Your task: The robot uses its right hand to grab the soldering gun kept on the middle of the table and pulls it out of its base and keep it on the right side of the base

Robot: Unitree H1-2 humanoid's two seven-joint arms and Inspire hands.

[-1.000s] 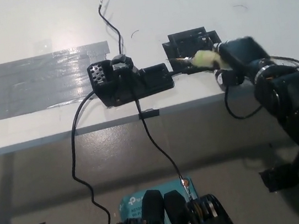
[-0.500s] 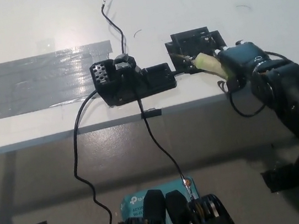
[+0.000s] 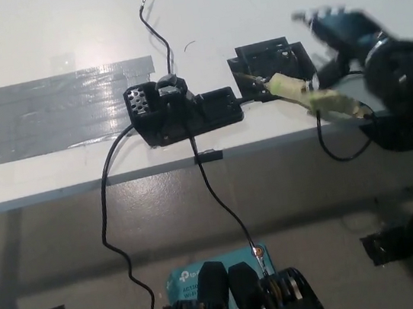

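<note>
The soldering gun point(image 3: 314, 96), pale yellow-green with a thin metal tip, lies flat on the white table point(image 3: 262, 1) near its front edge, just right of the black base point(image 3: 182, 109). Its tip points left toward a small black plate point(image 3: 270, 59). My black right hand point(image 3: 343, 31) hovers above and to the right of the gun, blurred, fingers spread and apart from it. The base sits at the middle of the table with a cable running from it. My left hand is out of view.
Grey tape strips point(image 3: 54, 110) cover the table to the left of the base. Black cables point(image 3: 115, 213) hang over the front edge down to a teal box point(image 3: 200, 274) on the floor. A thin wire point(image 3: 154, 31) trails toward the back.
My right hand has let go of the soldering gun and lifted up and right. The gun now lies alone on the table, its whole length showing.
</note>
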